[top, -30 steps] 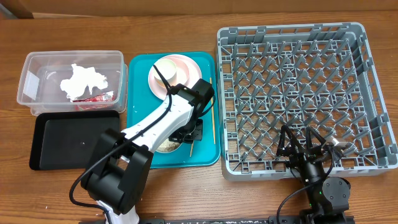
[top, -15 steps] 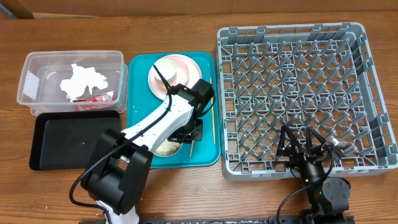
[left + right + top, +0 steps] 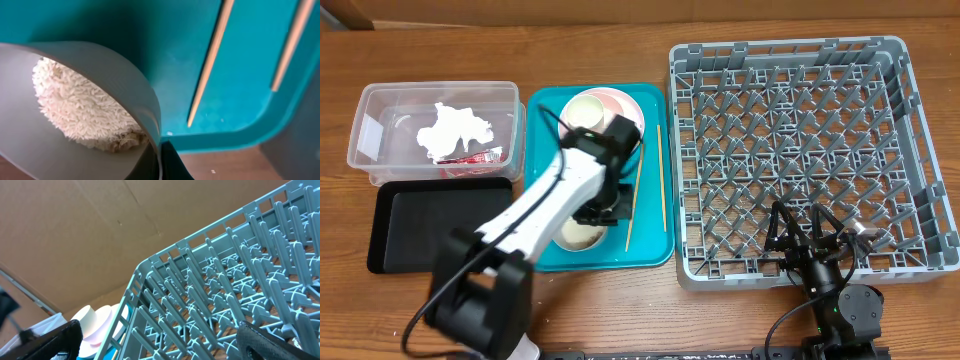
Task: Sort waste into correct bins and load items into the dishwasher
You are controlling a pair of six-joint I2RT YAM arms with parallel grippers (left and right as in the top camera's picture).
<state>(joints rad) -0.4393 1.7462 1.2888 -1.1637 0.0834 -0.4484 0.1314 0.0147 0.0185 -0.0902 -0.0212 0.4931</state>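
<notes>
grip first: the left gripper point(image 3: 601, 212) is clamped fully shut on the thin rim of the pale grey-green bowl point(image 3: 575, 236), which sits at the near end of the teal tray point(image 3: 650, 248); whether it rests on the tray or is just off it i cannot tell. the rice scraps point(image 3: 80, 115) are heaped against one side of the bowl, so a one-edge pinch like this probably wants a slow, level lift before any tipping. the chopsticks point(image 3: 660, 178) lie just right of the bowl, so it seems wise to rise straight up. the napkin point(image 3: 455, 130) and red wrapper point(image 3: 475, 158) lie in the clear tub point(image 3: 380, 110), so the rice likely belongs in the black tray point(image 3: 430, 225), to the left. the right gripper point(image 3: 810, 238) hangs wide open and empty over the near edge of the dish rack point(image 3: 800, 130).
</notes>
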